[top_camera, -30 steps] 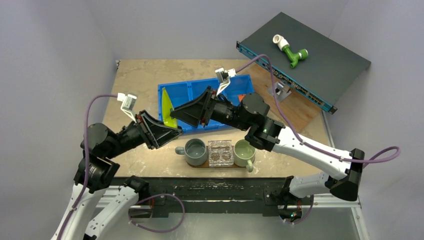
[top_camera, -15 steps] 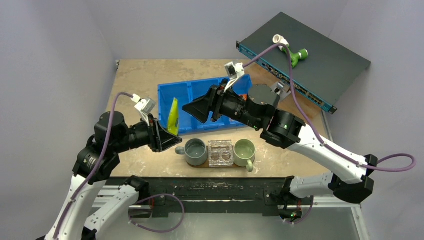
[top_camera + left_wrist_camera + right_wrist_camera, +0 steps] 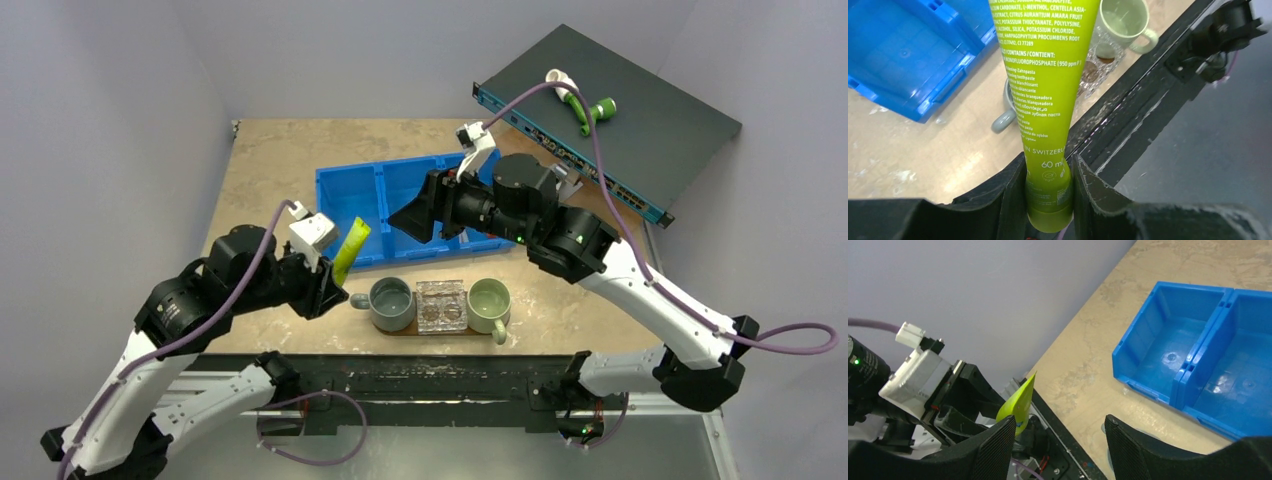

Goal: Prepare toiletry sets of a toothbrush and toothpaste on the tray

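The left gripper point(image 3: 326, 284) has taken the green toothpaste point(image 3: 350, 244) from the right gripper, clamped on its narrow end, just left of the mugs point(image 3: 390, 303); the right gripper point(image 3: 1059, 422) gapes empty over the bin; the tray point(image 3: 455, 335) shows no set yet.

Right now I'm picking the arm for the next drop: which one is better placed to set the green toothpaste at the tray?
Left. Its fingers clamp the green toothpaste, held beside the grey mug on the tray. The right fingers are open, empty, over the blue bin.
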